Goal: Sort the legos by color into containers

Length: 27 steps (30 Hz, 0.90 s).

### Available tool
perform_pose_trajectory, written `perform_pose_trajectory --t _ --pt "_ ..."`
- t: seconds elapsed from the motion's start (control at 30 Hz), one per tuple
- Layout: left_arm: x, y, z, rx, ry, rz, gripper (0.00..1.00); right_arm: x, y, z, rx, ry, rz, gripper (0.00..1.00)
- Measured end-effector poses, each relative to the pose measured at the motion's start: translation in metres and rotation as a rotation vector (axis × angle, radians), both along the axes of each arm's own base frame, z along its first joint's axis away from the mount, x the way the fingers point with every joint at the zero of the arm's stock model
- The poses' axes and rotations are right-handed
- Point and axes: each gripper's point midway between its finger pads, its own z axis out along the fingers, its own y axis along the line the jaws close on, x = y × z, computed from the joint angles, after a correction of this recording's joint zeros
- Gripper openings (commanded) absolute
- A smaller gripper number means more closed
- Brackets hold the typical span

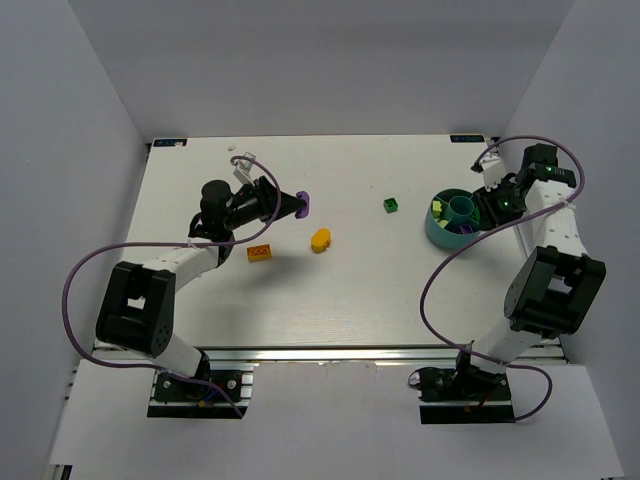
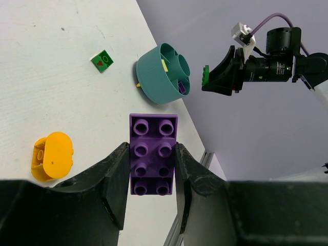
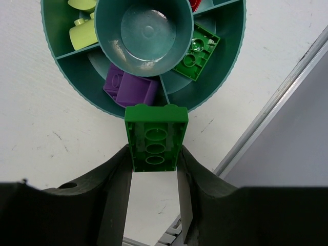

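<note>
Both lengthwise: purple brick, left gripper; green brick, right gripper.

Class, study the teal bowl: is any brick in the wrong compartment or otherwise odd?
Nothing stands out: in the bowl, the lime bricks, the purple brick and the green brick each lie in a separate compartment.

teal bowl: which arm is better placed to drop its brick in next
Right. The right tool holds a green brick at the teal bowl's rim, close to the compartment holding a second green brick. The left tool grips a purple brick well across the table from the bowl.
</note>
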Motion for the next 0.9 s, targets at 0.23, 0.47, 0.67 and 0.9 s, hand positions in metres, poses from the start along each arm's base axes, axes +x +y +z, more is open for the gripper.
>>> perform_pose_trajectory --t 0.23,0.47,0.67,0.9 --pt "0.001 0.000 -0.002 0.002 0.005 0.000 0.00 0.003 -0.001 0.005 -0.002 -0.006 0.000 0.00" --pt "0.004 -0.001 -0.008 0.008 0.017 -0.001 0.00 0.004 -0.002 0.003 -0.003 0.004 -0.002 0.00" --pt "0.007 -0.002 -0.007 0.011 0.007 -0.002 0.00 0.011 -0.003 0.009 0.037 -0.012 -0.040 0.00" --pt "0.007 -0.002 -0.006 0.013 0.000 -0.001 0.00 0.037 -0.023 0.024 0.140 -0.083 -0.178 0.03"
